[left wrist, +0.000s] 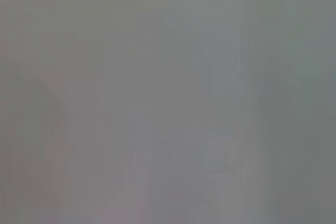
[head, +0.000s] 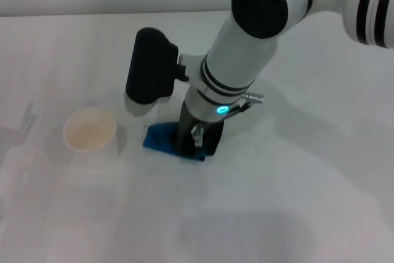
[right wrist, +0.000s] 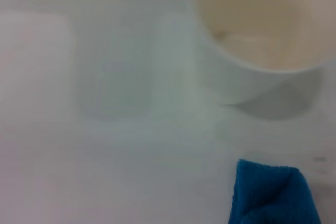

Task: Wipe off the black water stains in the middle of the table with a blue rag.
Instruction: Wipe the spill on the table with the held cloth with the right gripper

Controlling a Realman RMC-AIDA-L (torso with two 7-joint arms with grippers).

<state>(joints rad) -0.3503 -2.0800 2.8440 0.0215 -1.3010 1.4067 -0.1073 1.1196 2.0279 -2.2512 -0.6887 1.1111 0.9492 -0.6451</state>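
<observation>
The blue rag (head: 161, 139) lies bunched on the white table (head: 295, 177), near its middle. My right gripper (head: 198, 141) comes straight down onto the rag, its dark fingers shut on the cloth and pressing it to the tabletop. In the right wrist view a corner of the blue rag (right wrist: 273, 195) shows on the table (right wrist: 115, 171). The black water stains are hidden; only a tiny dark speck (head: 146, 127) shows beside the rag. My left gripper appears in no view, and the left wrist view is a blank grey.
A white paper cup (head: 90, 132) stands upright to the left of the rag, about a hand's width away; its rim (right wrist: 252, 64) fills part of the right wrist view. The right arm's black wrist housing (head: 151, 66) hangs above the table behind the rag.
</observation>
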